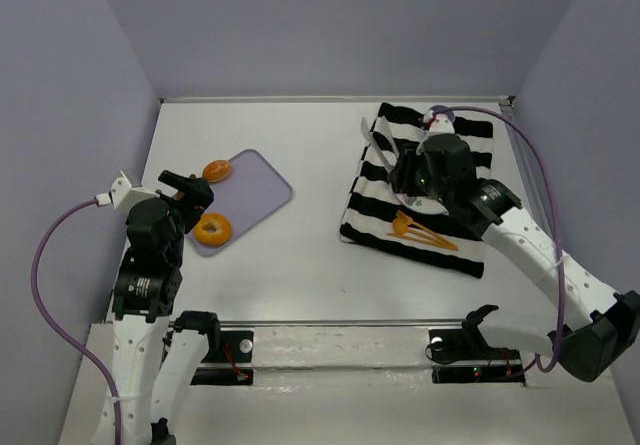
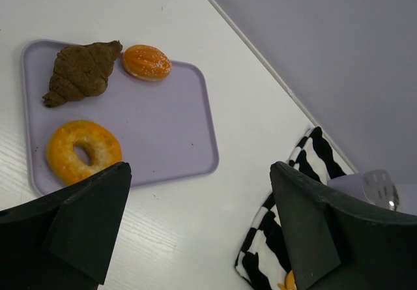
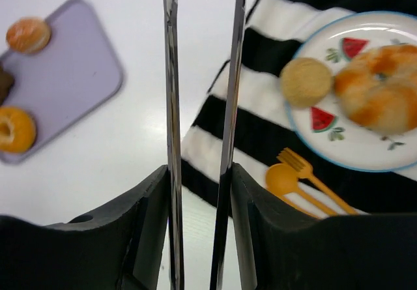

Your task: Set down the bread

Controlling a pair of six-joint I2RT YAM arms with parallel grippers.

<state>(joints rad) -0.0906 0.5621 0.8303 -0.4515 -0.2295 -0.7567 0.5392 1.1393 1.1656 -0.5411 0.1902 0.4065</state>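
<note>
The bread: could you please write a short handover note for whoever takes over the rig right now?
Left pincer: open, empty, by the purple tray.
Right pincer: shut on metal tongs, which seem to carry nothing, over the striped cloth.
On the tray: croissant, sugared bun, ring-shaped bread.
On the plate: bagel and round bun.
Done: two pieces plated.
Left, probably: the tray's three.

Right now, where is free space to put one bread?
The tray's half toward the cloth is bare; croissant, bun and donut crowd the other. Table between them is bare too. The plate holds a roll and a bagel.
</note>
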